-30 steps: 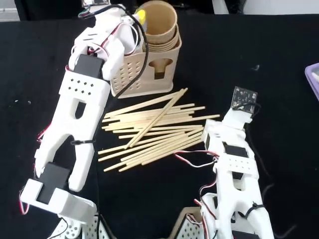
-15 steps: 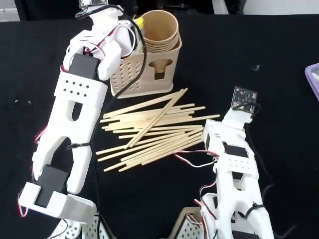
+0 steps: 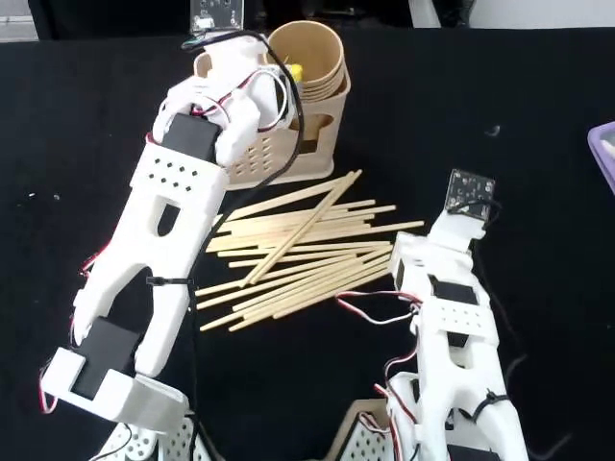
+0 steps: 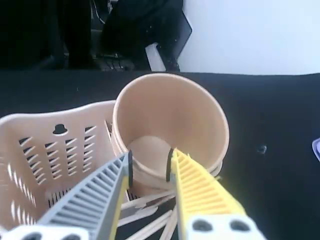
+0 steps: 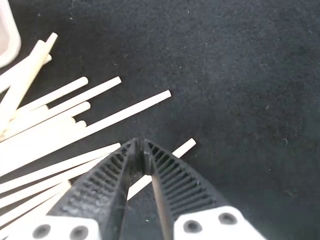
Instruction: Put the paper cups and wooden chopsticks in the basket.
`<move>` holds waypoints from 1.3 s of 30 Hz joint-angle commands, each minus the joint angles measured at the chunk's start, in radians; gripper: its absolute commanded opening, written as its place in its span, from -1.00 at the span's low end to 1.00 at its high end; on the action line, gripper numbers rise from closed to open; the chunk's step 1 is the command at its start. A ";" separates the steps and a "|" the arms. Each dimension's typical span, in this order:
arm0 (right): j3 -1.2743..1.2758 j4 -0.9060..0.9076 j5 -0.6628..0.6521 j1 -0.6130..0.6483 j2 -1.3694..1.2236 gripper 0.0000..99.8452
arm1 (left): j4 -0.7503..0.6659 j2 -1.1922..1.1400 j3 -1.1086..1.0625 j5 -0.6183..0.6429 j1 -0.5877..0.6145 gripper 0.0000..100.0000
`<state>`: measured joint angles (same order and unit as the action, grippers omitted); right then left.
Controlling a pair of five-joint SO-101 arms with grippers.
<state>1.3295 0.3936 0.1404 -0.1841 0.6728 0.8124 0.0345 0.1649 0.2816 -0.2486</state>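
Note:
A stack of paper cups (image 3: pixel 312 53) stands in the right end of the beige basket (image 3: pixel 279 158) at the back of the table. My left gripper (image 4: pixel 149 164) hovers open just over the near rim of the top cup (image 4: pixel 175 115), grey and yellow fingers apart, nothing held. Several wooden chopsticks (image 3: pixel 298 250) lie in a loose pile on the black table in front of the basket. My right gripper (image 5: pixel 140 150) is shut and empty, low over the right ends of the chopsticks (image 5: pixel 65 120).
The basket's left compartment (image 4: pixel 50 150) is open beside the cups. A purple object (image 3: pixel 603 144) sits at the table's right edge. The right arm (image 3: pixel 447 298) stands folded to the right of the pile. Black cloth stretches bare at the far right.
The left arm has swung right, carrying its gripper from the basket's left end toward the cup stack. The top cup sits a little lower. The right arm has not moved.

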 commanded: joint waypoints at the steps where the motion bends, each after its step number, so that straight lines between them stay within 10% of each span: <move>1: -0.005 -0.023 0.011 0.015 0.022 -0.97 | -0.072 0.014 -0.051 0.000 -0.008 -0.71; 26: -0.004 -0.025 0.011 0.015 0.022 -0.97 | -0.137 0.207 0.008 0.000 0.067 -0.71; 39: -0.001 -0.023 0.011 0.006 0.030 -0.98 | 0.334 0.385 -0.120 -0.181 0.019 -0.71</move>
<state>1.3341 0.3936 0.1404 -0.1841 0.6728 1.0334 0.3767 0.1097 0.2371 -0.1672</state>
